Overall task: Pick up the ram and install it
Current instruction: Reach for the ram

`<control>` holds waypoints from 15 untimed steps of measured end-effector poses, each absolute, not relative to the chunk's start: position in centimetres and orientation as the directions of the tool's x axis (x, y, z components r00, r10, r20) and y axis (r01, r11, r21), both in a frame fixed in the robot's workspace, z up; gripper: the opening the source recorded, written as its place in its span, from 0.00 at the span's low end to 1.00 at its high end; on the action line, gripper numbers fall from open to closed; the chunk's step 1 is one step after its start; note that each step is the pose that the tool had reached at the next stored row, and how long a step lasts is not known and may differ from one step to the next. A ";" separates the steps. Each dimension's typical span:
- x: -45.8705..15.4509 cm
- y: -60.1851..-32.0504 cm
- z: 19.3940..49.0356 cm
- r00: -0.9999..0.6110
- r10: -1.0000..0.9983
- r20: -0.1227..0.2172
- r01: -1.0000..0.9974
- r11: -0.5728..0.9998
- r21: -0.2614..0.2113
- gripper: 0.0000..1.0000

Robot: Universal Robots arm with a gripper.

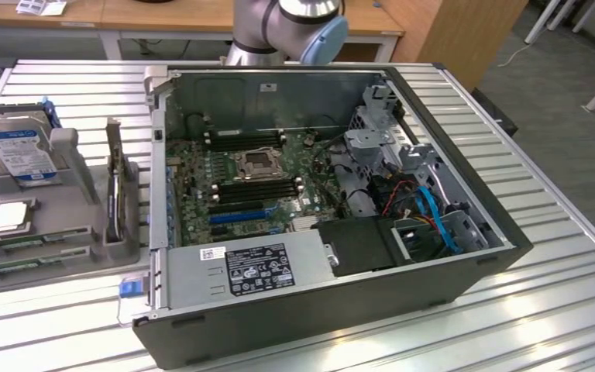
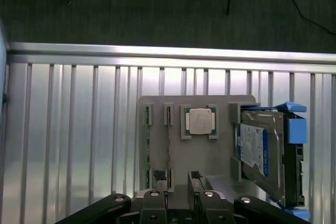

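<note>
The ram (image 2: 148,145) is a thin green stick lying edge-up in a slot of the grey fixture (image 2: 178,150). In the exterior view it lies low at the fixture's near corner (image 1: 24,243), with a second green stick (image 1: 18,265) beside it. My gripper (image 2: 177,182) hangs well above the fixture, over its edge near the ram slots. Its black fingers (image 2: 157,178) stand apart and hold nothing. The long black motherboard slots (image 1: 261,190) lie inside the open computer case (image 1: 483,225).
The fixture also holds a silver processor (image 2: 200,120), a hard drive with a blue label (image 2: 255,153) and an upright card (image 1: 117,186). The arm's body (image 1: 297,23) rises behind the case. Everything stands on a ribbed metal table (image 1: 545,310).
</note>
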State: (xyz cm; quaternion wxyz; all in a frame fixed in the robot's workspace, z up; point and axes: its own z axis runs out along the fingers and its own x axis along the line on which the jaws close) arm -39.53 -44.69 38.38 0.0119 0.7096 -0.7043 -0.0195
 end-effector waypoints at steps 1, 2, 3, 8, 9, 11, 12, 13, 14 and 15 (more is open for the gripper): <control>-39.5 -44.8 38.4 0.007 -1.000 -0.011 -0.999 -0.008 0.045 0.29; -39.5 -44.8 38.4 0.007 -1.000 -0.011 -0.999 -0.008 0.045 0.29; -39.5 -44.8 38.4 0.007 -1.000 -0.011 -0.999 -0.008 0.045 0.29; -39.5 -45.0 37.7 0.007 -1.000 -0.011 -0.999 -0.008 0.045 0.29; -39.5 -45.1 37.5 0.007 -1.000 -0.011 -0.999 -0.008 0.045 0.29; -39.5 -45.3 37.2 0.007 -1.000 -0.011 -0.999 -0.008 0.045 0.29; -39.5 -45.3 37.0 0.007 -1.000 -0.011 -0.999 -0.008 0.045 0.29; -39.5 -45.4 36.8 0.007 -1.000 -0.011 -0.999 -0.008 0.044 0.29; -39.5 -45.5 36.6 0.007 -1.000 -0.011 -0.999 -0.008 0.044 0.29; -39.5 -45.5 36.5 0.007 -1.000 -0.011 -0.999 -0.008 0.045 0.29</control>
